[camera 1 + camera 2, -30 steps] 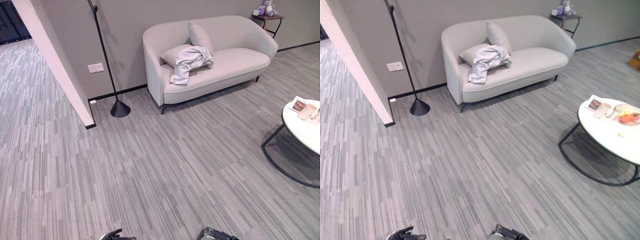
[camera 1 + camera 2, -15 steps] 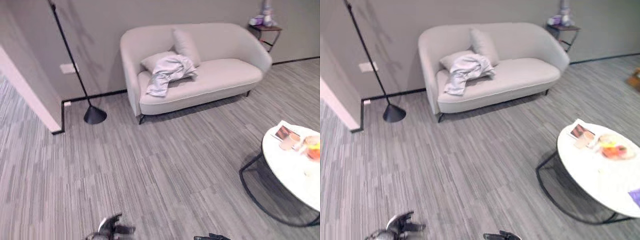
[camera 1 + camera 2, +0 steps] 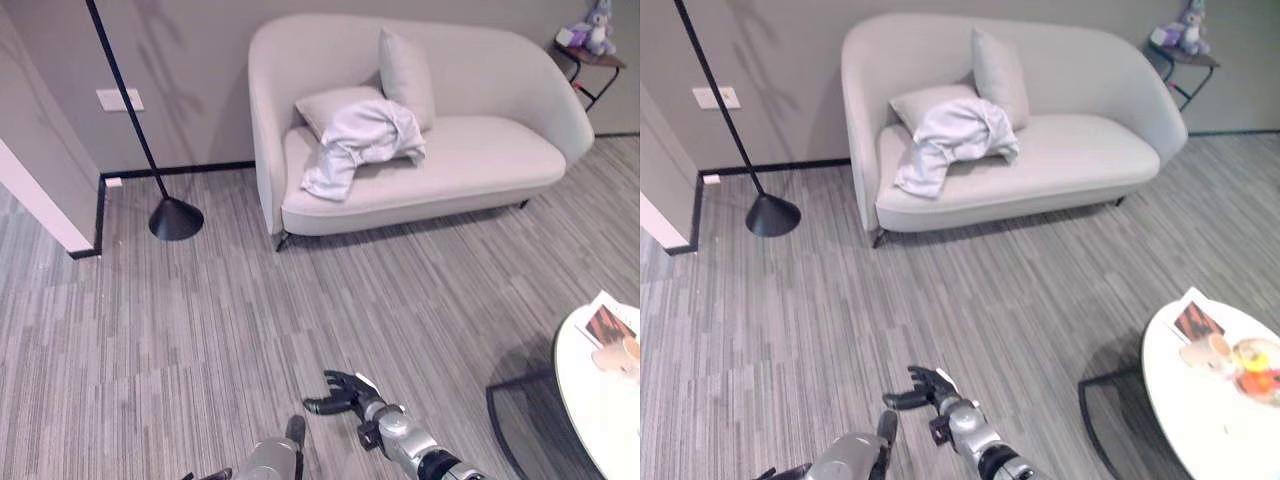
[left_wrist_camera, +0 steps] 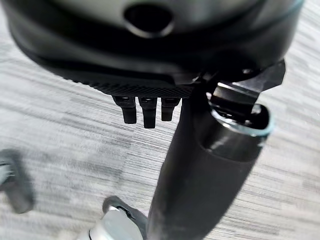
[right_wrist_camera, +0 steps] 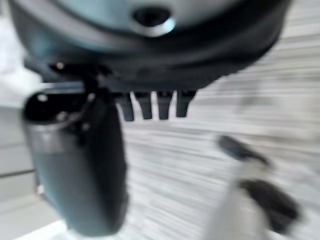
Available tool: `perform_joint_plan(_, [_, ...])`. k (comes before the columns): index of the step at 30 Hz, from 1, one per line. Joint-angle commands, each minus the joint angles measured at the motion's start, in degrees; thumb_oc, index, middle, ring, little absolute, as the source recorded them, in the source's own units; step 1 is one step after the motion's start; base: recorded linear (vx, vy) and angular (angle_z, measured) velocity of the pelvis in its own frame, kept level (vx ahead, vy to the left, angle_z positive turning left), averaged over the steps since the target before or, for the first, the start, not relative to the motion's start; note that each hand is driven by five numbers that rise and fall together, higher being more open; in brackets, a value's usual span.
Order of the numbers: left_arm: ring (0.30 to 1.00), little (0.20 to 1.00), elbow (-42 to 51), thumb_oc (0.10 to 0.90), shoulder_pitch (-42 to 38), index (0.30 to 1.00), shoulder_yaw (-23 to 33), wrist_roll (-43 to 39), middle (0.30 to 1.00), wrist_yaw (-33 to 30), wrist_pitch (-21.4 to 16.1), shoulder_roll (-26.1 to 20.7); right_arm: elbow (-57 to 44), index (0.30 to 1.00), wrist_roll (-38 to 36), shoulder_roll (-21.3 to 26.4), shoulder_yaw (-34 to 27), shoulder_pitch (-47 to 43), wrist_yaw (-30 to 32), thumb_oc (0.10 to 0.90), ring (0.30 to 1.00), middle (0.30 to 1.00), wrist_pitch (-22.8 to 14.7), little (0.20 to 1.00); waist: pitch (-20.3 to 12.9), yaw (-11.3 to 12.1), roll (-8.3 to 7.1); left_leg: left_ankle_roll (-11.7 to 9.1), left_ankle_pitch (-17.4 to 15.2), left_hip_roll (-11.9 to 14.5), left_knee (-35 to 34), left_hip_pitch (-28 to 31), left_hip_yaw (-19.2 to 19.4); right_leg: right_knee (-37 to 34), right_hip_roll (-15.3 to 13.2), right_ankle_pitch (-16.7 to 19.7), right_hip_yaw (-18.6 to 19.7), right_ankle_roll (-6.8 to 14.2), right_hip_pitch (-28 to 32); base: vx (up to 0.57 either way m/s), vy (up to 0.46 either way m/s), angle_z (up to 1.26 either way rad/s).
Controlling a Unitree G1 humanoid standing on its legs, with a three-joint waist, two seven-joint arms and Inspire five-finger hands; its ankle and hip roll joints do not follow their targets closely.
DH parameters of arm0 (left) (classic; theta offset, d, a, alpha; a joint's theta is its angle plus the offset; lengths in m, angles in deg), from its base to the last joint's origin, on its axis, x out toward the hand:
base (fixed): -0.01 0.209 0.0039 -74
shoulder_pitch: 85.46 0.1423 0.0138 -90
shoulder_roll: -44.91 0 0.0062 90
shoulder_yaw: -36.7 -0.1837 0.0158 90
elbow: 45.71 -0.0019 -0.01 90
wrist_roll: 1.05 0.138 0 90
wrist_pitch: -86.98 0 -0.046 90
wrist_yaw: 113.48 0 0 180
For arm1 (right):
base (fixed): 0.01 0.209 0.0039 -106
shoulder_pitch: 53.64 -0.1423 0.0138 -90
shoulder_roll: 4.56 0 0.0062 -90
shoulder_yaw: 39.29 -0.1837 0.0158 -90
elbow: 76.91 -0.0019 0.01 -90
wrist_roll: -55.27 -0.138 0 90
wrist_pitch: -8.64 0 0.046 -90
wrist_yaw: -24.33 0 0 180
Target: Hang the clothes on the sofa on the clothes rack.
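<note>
Against the far wall stands the pale sofa (image 3: pixel 430 150), and on the end of its seat to my left lies the crumpled white garment (image 3: pixel 360 140), heaped over a cushion (image 3: pixel 330 103) with one part trailing down toward the seat's front edge. A second cushion (image 3: pixel 405 65) leans upright against the backrest just beside the garment, touching it. Nothing of the garment is in either of my hands; it is well apart from both of them, across a wide stretch of striped grey carpet (image 3: pixel 200 320).

My right hand (image 3: pixel 345 388) hovers low over the carpet at the bottom of my view, its fingers spread and loosely bent, holding nothing, the thumb pointing aside. In its own wrist view the fingers (image 5: pixel 150 105) hang straight in a row beside the thumb, with bare floor past them.

My left hand (image 4: pixel 145 112) shows from its wrist camera with its fingers straight and close together and the thumb stretched out beside them, empty too, above the carpet.

To my left of the sofa a thin black pole rises from a black cone-shaped base (image 3: pixel 175 218) on the floor near the wall. To my right, the rim of a round white table (image 3: pixel 1200 400) carries a card, a cup and some orange things, and a small side table (image 3: pixel 1185 45) with a soft toy stands at the sofa's far end
</note>
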Motion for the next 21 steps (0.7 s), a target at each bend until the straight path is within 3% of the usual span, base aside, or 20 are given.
perform_joint_plan(1, [0.900,0.900,1.55,0.800,0.49,0.900,-4.61,2.69,0.900,-1.78,-2.18,0.28,0.06,0.900,3.09,2.79,-2.32,3.41,0.51,0.800,0.900,0.900,-0.31,0.900,-4.11,1.18,1.07,-4.99,11.19,3.48,-14.19,-0.26,-1.59,4.70,-0.25,3.32,1.34,3.51,-2.54,0.56,0.432,-0.03])
perform_joint_plan(2, [0.900,0.900,2.61,0.800,0.02,0.900,-6.50,5.35,0.900,-1.87,-2.27,-0.77,0.23,0.900,1.99,2.73,-3.37,3.47,0.62,0.800,0.900,0.900,-0.46,0.900,-4.44,0.56,0.71,-3.21,8.77,1.84,-14.94,2.97,-1.42,15.69,-3.82,9.28,0.58,6.57,-5.76,0.65,0.588,0.04])
perform_joint_plan(3, [0.900,0.900,2.87,0.800,-0.99,0.900,-8.90,7.09,0.900,-1.95,-1.85,-1.01,1.98,0.900,0.50,2.46,-5.31,2.77,1.89,0.800,0.900,0.900,-0.41,0.900,-4.33,-1.36,1.98,-1.72,5.96,0.67,-15.60,7.28,-2.27,27.39,-7.59,16.47,0.01,8.76,-9.60,0.51,0.483,0.11])
perform_joint_plan(4, [0.900,0.900,2.86,0.800,-1.01,0.900,-8.90,7.09,0.900,-1.95,-1.85,-1.01,1.99,0.900,0.50,2.45,-5.33,2.74,1.89,0.800,0.900,0.900,-0.41,0.900,-4.29,-1.33,1.93,-1.70,5.95,0.61,-15.60,7.29,-2.23,27.53,-7.68,16.39,0.05,8.78,-9.66,0.53,0.480,0.39])
perform_joint_plan(5, [0.900,0.900,2.44,0.800,-1.84,0.900,-11.07,8.16,0.900,-2.36,-1.08,-1.06,4.35,0.900,-0.01,1.51,-8.22,2.32,5.19,0.800,0.900,0.900,-0.27,0.900,-3.90,-3.83,3.93,-0.85,2.94,0.60,-15.60,11.40,-3.41,35.96,-11.03,18.76,-1.46,8.70,-13.16,0.39,0.294,0.50])
perform_joint_plan(6, [0.900,0.900,2.38,0.800,-2.27,0.900,-11.88,8.52,0.900,-2.69,-0.79,-0.91,4.40,0.900,0.09,1.07,-8.79,2.29,6.63,0.800,0.900,0.900,-0.26,0.900,-3.34,-4.91,5.05,-0.67,2.01,0.94,-15.60,12.97,-4.51,39.76,-12.36,17.07,-2.34,7.81,-16.38,0.39,0.294,0.44])
perform_joint_plan(7, [0.900,0.900,2.38,0.800,-2.27,0.900,-11.88,8.52,0.900,-2.69,-0.79,-0.91,4.40,0.900,0.09,1.07,-8.79,2.29,6.63,0.800,0.900,0.900,-0.26,0.900,-3.34,-4.91,5.04,-0.66,2.01,0.92,-15.60,12.96,-4.51,39.79,-12.38,17.05,-2.33,7.82,-16.40,0.25,0.112,0.49])
perform_joint_plan(9, [0.900,0.900,3.40,0.800,-3.31,0.900,-14.41,9.12,0.900,-3.67,-0.87,0.05,3.05,0.900,0.82,1.00,-9.79,2.43,10.25,0.800,0.900,0.900,-0.23,0.900,-1.91,-7.43,6.80,-1.33,0.26,1.52,-15.60,15.91,-6.88,35.72,-12.58,13.11,-4.02,5.82,-20.47,0.32,0.014,0.61])
perform_joint_plan(10, [0.900,0.900,4.89,0.800,-4.17,0.900,-17.36,10.23,0.900,-4.39,-1.44,0.99,0.91,0.900,0.69,1.72,-11.00,2.65,12.61,0.800,0.900,0.900,-0.14,0.900,-0.81,-9.08,7.67,-2.37,-1.26,1.78,-15.60,17.92,-8.46,25.60,-12.54,11.07,-5.17,4.59,-22.51,0.37,-0.098,0.64])
perform_joint_plan(11, [0.900,0.900,5.27,0.800,-4.46,0.900,-18.34,10.94,0.900,-4.30,-1.47,1.47,0.67,0.900,0.13,2.21,-12.15,2.51,13.66,0.800,0.900,0.900,-0.22,0.900,-0.47,-9.49,7.80,-3.16,-2.11,2.12,-15.60,19.00,-9.01,19.14,-12.76,11.51,-5.67,4.59,-22.18,0.52,-0.250,0.78])
perform_joint_plan(12, [0.900,0.900,4.19,0.800,-5.19,0.900,-19.84,12.08,0.900,-4.55,-1.19,2.20,1.56,0.900,-0.43,3.14,-14.94,1.97,17.09,0.800,0.900,0.900,-0.11,0.900,-0.34,-10.61,7.46,-5.02,-4.28,2.56,-15.60,20.89,-10.68,4.89,-13.37,14.60,-2.77,5.81,-23.95,0.47,-0.245,1.09])
perform_joint_plan(14, [0.900,0.900,3.20,0.800,-5.68,0.900,-20.42,12.88,0.900,-5.00,-1.19,2.88,2.37,0.900,-0.73,3.42,-17.26,2.13,20.09,0.800,0.900,0.900,0.31,0.900,-0.19,-11.63,7.48,-6.08,-5.99,3.39,-15.60,22.68,-12.54,-3.29,-14.91,20.13,1.25,7.98,-25.42,0.40,-0.182,0.79])
perform_joint_plan(15, [0.900,0.900,3.20,0.800,-5.68,0.900,-20.42,12.88,0.900,-5.00,-1.19,2.87,2.37,0.900,-0.73,3.41,-17.26,2.12,20.09,0.800,0.900,0.900,0.31,0.900,-0.21,-11.64,7.47,-6.08,-5.98,3.38,-15.60,22.65,-12.56,-3.30,-14.92,20.14,1.24,7.99,-25.43,0.32,-0.111,0.80])
perform_joint_plan(17, [0.900,0.900,2.13,0.800,-5.52,0.900,-20.57,13.34,0.900,-5.02,-0.80,3.34,3.22,0.900,-2.33,3.83,-20.68,2.67,22.76,0.800,0.900,0.900,0.21,0.900,-0.65,-12.90,7.77,-7.13,-7.67,4.78,-15.60,25.04,-14.52,-6.55,-17.45,24.50,4.44,9.72,-28.01,0.45,-0.129,1.04])
perform_joint_plan(19, [0.900,0.900,1.02,0.800,-5.15,0.900,-20.00,13.41,0.900,-5.30,-0.65,3.48,5.05,0.900,-3.22,4.29,-23.31,3.36,25.08,0.800,0.900,0.900,0.09,0.900,-1.20,-13.71,8.13,-8.22,-9.22,6.50,-15.60,27.39,-15.74,-6.88,-18.17,26.92,5.69,10.26,-28.73,0.62,-0.196,1.10])
perform_joint_plan(20, [0.900,0.900,0.43,0.800,-4.72,0.900,-19.08,13.31,0.900,-6.13,-0.90,3.27,6.15,0.900,-4.08,4.07,-25.23,4.53,27.78,0.800,0.900,0.900,-0.56,0.900,-2.29,-14.09,6.99,-9.21,-10.73,7.05,-15.60,28.59,-17.42,-7.13,-17.96,27.22,5.77,10.26,-27.02,0.88,-0.377,1.27])
perform_joint_plan(21, [0.900,0.900,-0.21,0.800,-4.10,0.900,-18.73,13.62,0.900,-6.35,-1.04,3.76,9.39,0.900,-6.78,3.49,-27.10,4.85,27.73,0.800,0.900,0.900,-1.47,0.900,-3.78,-14.65,6.68,-10.63,-11.05,9.70,-15.60,29.86,-17.82,-6.73,-16.53,25.78,5.37,10.26,-26.20,0.83,-0.387,1.17])
